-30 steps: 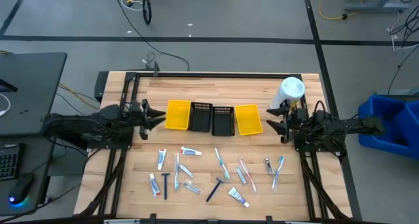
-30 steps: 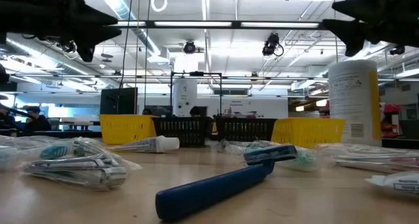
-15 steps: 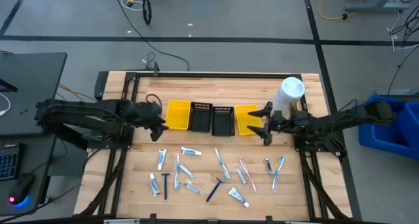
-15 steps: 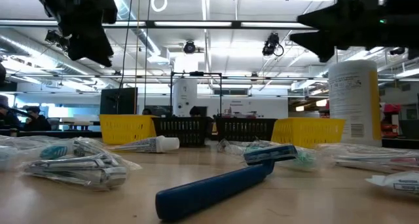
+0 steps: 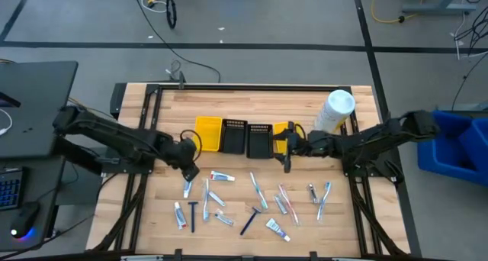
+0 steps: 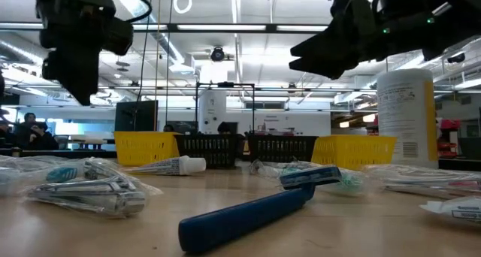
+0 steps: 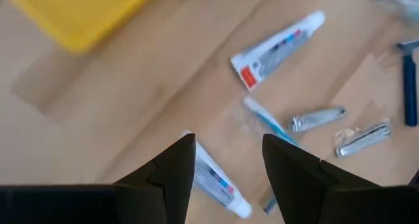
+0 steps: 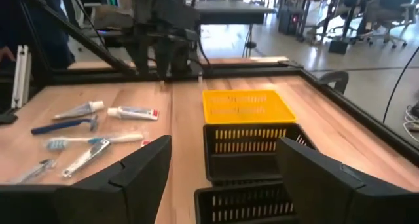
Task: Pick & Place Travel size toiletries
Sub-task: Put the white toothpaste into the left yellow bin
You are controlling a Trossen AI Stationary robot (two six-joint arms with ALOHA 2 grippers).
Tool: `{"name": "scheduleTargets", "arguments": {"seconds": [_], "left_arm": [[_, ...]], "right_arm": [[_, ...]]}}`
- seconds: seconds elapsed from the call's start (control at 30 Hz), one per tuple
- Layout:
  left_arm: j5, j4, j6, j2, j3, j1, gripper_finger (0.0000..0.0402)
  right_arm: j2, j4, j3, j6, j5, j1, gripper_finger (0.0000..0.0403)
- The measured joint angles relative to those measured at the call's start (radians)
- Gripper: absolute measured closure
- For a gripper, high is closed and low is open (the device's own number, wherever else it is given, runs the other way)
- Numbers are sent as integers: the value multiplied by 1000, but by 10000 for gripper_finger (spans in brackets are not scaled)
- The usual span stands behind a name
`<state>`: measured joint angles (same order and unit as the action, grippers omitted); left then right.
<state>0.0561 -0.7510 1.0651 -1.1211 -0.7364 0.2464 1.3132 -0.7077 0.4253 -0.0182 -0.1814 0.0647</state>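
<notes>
The travel size toiletries lie scattered on the table's near half: toothpaste tubes [image 5: 221,176], toothbrushes [image 5: 258,191], razors [image 5: 250,219] and nail clippers [image 7: 317,119]. My left gripper [image 5: 189,171] hangs open, pointing down, just above a toothpaste tube [image 7: 216,181] that lies flat on the wood below its fingers. My right gripper [image 5: 284,149] is open and almost level, above the right yellow basket [image 5: 280,131], pointing toward the table's left. In the right wrist view its fingers [image 8: 141,171] frame the row of baskets. Neither gripper holds anything.
Two yellow baskets [image 5: 207,133] and two black baskets [image 5: 234,136] stand in a row across the table's middle. A large white bottle [image 5: 339,108] stands upright at the far right. Bare wood lies between the baskets and the toiletries.
Both arms have stretched out from the table's sides toward the middle. My left gripper has gone right and toward the near edge, tipping from level to pointing down over a toothpaste tube. My right gripper has gone left to over the right yellow basket.
</notes>
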Motion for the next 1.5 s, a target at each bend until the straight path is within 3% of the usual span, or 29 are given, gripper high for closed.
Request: {"name": "scheduleTargets", "arguments": {"seconds": [0.23,0.43,0.7,0.93,1.37,1.5], "left_arm": [[-88,-2,396,-131,0,152,214],[-141,11,546,-242,0,218,214],[-134,73,545,-341,-2,233,214],[-98,98,541,-330,2,237,214],[-97,117,419,-434,-5,238,215],[-88,110,419,-432,-8,238,231]], "right_arm": [[69,-5,6,-100,1,0,135],[98,-11,6,-192,1,0,149],[103,-10,6,-213,1,0,162],[103,-13,6,-213,0,0,167],[103,-7,5,-210,0,0,147],[103,-6,5,-210,0,0,146]]}}
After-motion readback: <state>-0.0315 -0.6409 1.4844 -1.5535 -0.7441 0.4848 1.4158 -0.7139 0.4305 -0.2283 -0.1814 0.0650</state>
